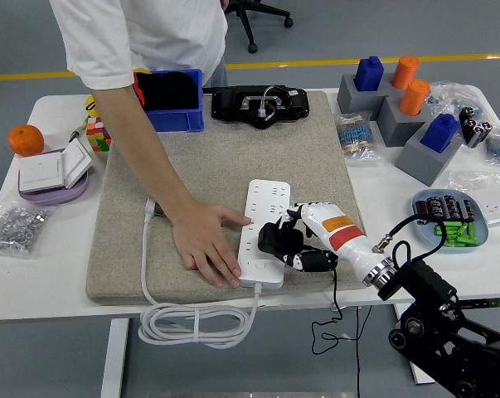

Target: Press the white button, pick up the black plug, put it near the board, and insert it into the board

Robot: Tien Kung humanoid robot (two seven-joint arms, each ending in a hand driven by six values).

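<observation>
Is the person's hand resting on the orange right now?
No, the person's hand lies on the mat against the left side of the power strip, while the orange sits untouched at the table's far left.

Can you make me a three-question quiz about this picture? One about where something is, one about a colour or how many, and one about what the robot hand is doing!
1. Where is the round orange fruit?
A. At the table's far left
B. On the beige mat
C. In the blue bin

2. How many orange cylinders stand in the grey blocks?
A. One
B. Two
C. Four

3. What is the robot's right hand doing?
A. Resting open on the bare table
B. Gripping the black plug at the long white power strip
C. Holding the fruit

Answers:
1. A, it sits by the left edge, beside the white wall switch.
2. B, two orange cylinders stand next to two blue pieces.
3. B, its fingers curl round the plug over the strip, while a person's hand steadies the strip's left side.
</observation>
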